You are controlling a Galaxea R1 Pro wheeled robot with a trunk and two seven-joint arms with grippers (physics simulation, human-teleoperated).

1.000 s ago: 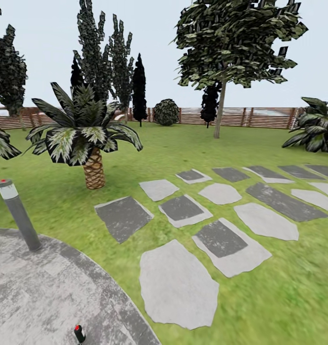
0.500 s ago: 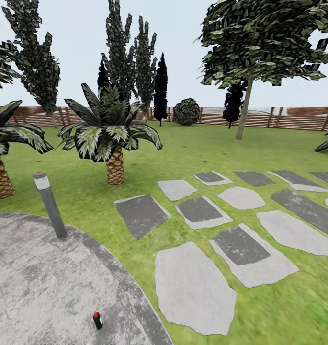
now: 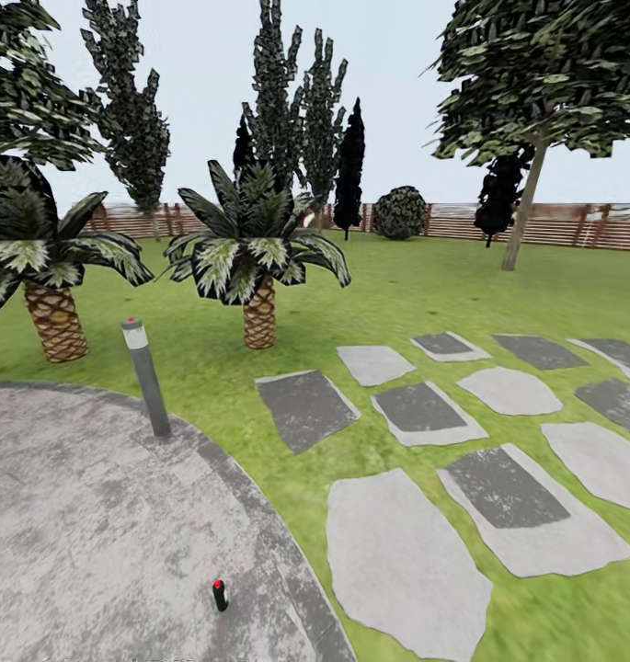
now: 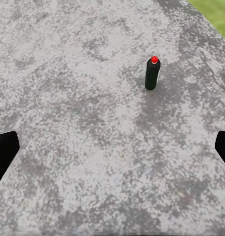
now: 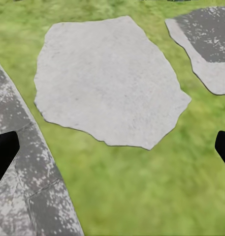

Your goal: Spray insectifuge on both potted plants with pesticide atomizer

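The pesticide atomizer (image 3: 220,595) is a small dark bottle with a red tip, standing upright on the round grey stone patio (image 3: 85,515) near its grass edge. In the left wrist view the atomizer (image 4: 152,73) stands some way ahead of my left gripper (image 4: 114,147), which is open over bare patio with its dark fingertips (image 4: 4,152) far apart. My right gripper (image 5: 114,147) is open above grass, between the patio rim (image 5: 23,187) and a pale stepping stone (image 5: 107,78). The potted plants are out of view.
A tall grey bollard lamp (image 3: 146,377) stands at the patio's far edge. Two palm trees (image 3: 257,248) (image 3: 39,267) grow on the lawn behind it. Flat stepping stones (image 3: 402,561) run off to the right across the grass. A slatted wooden fence (image 3: 554,223) closes the back.
The camera has turned left, so the whole scene has slid right in the head view. A second palm has come in at the left. Nothing in the garden itself moved.
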